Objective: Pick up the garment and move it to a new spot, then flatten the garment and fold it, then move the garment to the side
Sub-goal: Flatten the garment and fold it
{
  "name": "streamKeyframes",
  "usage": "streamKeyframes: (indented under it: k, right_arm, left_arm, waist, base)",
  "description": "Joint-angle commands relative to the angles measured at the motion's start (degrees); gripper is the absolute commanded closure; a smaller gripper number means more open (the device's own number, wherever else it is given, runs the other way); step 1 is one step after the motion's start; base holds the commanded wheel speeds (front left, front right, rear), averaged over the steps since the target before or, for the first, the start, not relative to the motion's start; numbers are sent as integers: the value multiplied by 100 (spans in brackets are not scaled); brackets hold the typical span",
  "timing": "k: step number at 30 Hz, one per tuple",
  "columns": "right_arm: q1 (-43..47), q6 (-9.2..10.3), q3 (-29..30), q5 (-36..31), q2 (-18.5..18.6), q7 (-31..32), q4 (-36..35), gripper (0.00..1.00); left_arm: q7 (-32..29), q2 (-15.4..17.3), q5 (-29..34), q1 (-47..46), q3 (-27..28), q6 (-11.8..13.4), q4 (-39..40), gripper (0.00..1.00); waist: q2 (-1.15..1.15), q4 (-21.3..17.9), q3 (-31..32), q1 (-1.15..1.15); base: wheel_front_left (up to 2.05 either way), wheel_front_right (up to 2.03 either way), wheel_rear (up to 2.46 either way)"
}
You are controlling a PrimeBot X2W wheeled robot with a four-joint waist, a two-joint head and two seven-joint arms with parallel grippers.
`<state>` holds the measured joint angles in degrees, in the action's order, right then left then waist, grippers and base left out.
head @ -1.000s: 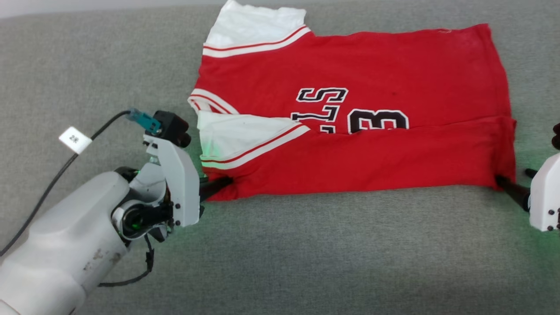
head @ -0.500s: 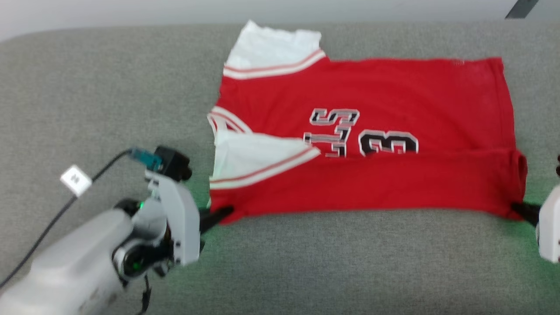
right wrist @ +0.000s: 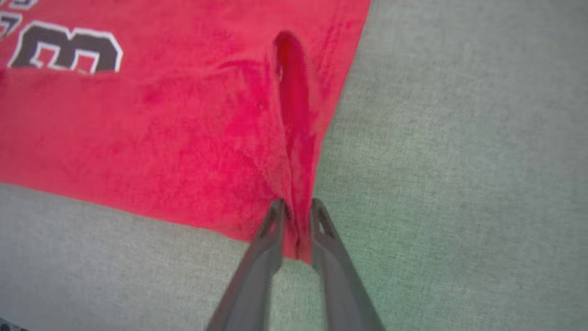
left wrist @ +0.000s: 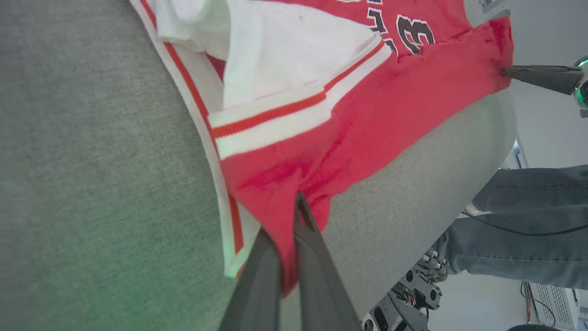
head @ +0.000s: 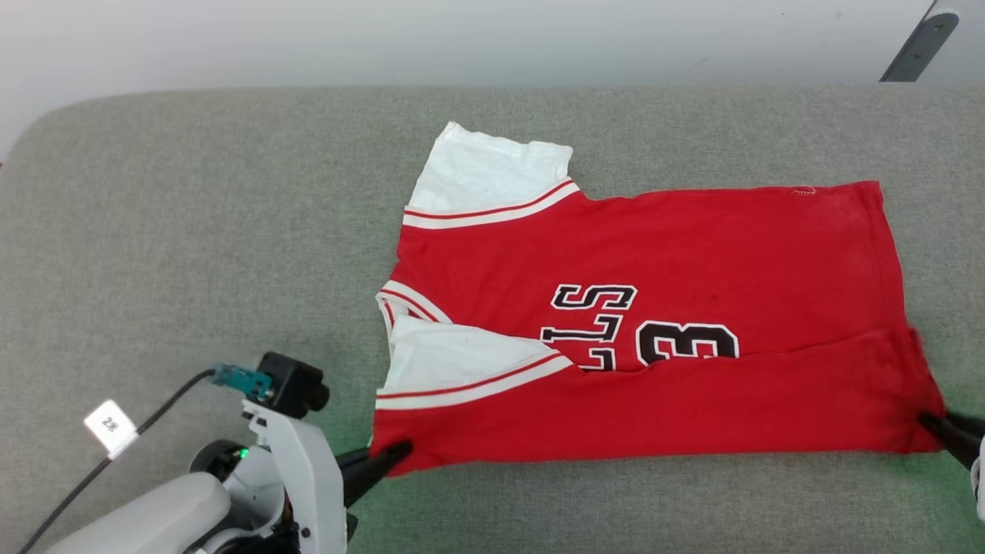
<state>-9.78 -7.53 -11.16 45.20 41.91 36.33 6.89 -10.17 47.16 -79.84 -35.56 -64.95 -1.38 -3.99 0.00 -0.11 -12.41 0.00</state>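
Both near corners of the garment (head: pixel 654 254), partly folded on the grey pad (head: pixel 192 231), are still clamped, but our right gripper (right wrist: pixel 297 205) has begun to open at its corner, as has the left gripper (head: pixel 396 451), so we judge the release under way.

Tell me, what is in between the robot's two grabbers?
The garment: its near red edge runs from the left gripper to the right gripper, each pinching a corner, in the head view.
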Motion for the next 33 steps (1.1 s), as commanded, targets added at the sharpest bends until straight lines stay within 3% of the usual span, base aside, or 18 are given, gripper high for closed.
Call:
streamKeyframes:
  k: [1, 12, 21, 26, 33]
  right_arm:
    - [64, 9, 140, -77, -96, -129, -32, 0]
    - [-141, 9, 826, -855, -927, -1594, -311, 0]
    - [-523, 9, 735, -1338, -1720, -3319, -485, 0]
    - [-692, 9, 623, -1465, -2064, -4040, -571, 0]
    - [-702, 9, 546, -1499, -2297, -4461, -613, 0]
  left_arm:
    - [79, 38, 11, 68, 47, 75, 40, 0]
    - [946, 380, 277, -58, 561, 481, 320, 0]
    - [2100, -207, 794, -1090, 1285, 387, -784, 0]
    - [1921, -519, 1107, -1963, 1279, 215, -1861, 0]
    - [991, -825, 1415, -3149, 1018, -86, -3513, 0]
  waist:
    - [0, -5, 3, 0]
    - [0, -194, -130, 0]
    - [0, -667, -440, 0]
    - [0, -1126, -662, 0]
    - [0, -1655, -972, 0]
  base:
    - [0, 0, 0]
    - [0, 0, 0]
    - [0, 0, 0]
    - [0, 0, 0]
    - [0, 0, 0]
